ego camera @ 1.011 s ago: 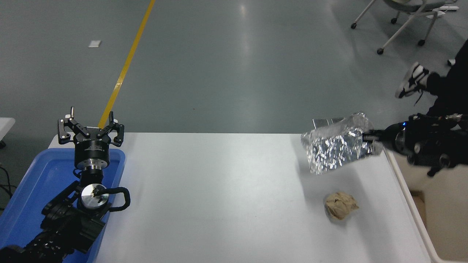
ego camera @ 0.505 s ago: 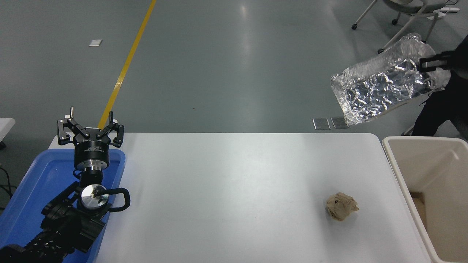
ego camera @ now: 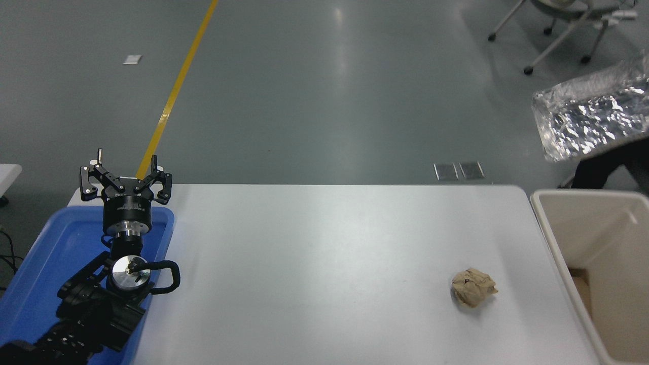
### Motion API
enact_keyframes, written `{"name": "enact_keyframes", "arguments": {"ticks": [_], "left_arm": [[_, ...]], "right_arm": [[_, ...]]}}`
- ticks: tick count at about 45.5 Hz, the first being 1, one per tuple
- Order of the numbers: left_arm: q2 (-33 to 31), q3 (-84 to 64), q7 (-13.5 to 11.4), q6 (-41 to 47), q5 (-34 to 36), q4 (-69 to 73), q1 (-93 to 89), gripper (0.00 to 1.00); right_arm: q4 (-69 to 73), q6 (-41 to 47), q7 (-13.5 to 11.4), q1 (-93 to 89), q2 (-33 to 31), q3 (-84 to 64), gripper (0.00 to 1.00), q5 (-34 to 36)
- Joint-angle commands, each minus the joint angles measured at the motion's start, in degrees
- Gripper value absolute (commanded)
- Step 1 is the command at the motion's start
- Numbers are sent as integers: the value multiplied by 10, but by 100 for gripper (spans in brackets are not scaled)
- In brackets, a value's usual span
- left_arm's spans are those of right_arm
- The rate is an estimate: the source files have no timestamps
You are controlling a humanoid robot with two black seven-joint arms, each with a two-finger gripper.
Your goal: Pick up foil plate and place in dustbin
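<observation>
The white table (ego camera: 324,263) spans the view; the beige dustbin (ego camera: 557,238) stands at its right end; the foil plate (ego camera: 588,119) hangs in the air above the dustbin, its holder out of view; the blue tray (ego camera: 45,253) lies under the parked left gripper (ego camera: 124,177), fingers spread open; a crumpled paper ball (ego camera: 473,287) rests near the dustbin.

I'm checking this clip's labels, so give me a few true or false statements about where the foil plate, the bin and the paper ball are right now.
1. The shiny crinkled silver foil plate lies on the white table. False: it is up in the air at the right edge.
2. The crumpled brown paper ball sits on the table. True.
3. The large beige plastic dustbin stands at the table's left end. False: right end.
4. The left gripper is over the shallow blue plastic tray, jaws open. True.
</observation>
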Motion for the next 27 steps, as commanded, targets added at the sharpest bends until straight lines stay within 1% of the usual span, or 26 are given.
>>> {"name": "enact_keyframes", "arguments": {"ticks": [1,7,12,15,18,22,27], "left_arm": [[0,0,0,0,0,0,0,99],[0,0,-1,0,0,0,0,99],[0,0,-1,0,0,0,0,99],[0,0,-1,1,0,0,0,99],[0,0,-1,1,0,0,0,99],[0,0,-1,1,0,1,0,99],[0,0,-1,1,-1,0,0,99]], "right_arm": [[-239,-15,0,-343,-71,219,0,33],[-315,-15,-1,-503,-51,410,0,44],[-349,-17,-5,-589,-20,506,0,59],[-365,-17,-7,-622,8,531,0,79],[-379,-17,-8,-647,31,536,0,114],[-386,-17,-8,-668,48,536,0,169],[-386,-17,-8,-679,63,537,0,195]]}}
